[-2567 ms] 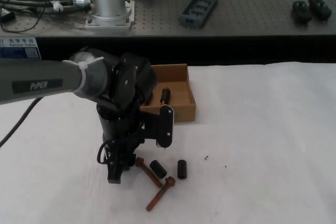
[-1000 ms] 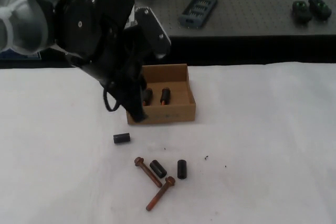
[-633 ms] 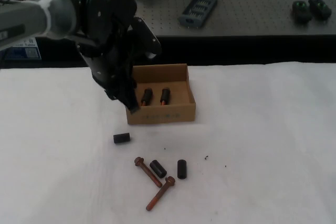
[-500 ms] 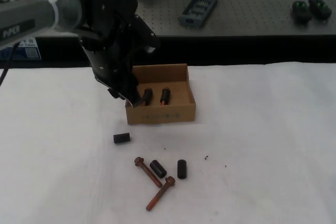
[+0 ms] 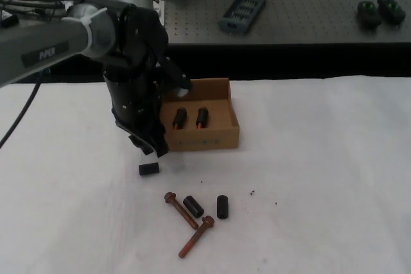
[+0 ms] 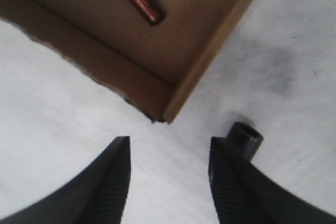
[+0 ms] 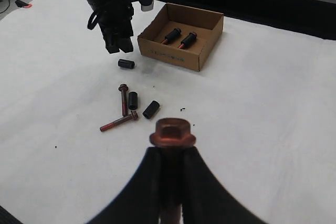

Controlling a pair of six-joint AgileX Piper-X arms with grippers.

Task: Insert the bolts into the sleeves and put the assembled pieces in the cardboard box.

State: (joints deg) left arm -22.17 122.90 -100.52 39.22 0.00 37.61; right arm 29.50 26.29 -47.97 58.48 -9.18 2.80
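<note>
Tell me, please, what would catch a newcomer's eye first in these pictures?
The left gripper, open, hangs by the cardboard box's near corner, close to a lone black sleeve on the white cloth. The right gripper clamps a copper bolt. Two assembled pieces lie in the box.

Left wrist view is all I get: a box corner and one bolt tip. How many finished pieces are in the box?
Observer: Two assembled pieces lie side by side in the box.
Operator: Is there more stuff outside it?
Observer: Yes, two bolts and three sleeves lie loose on the cloth.
Operator: What's the other arm got?
Observer: The right gripper is shut on another bolt.
</note>
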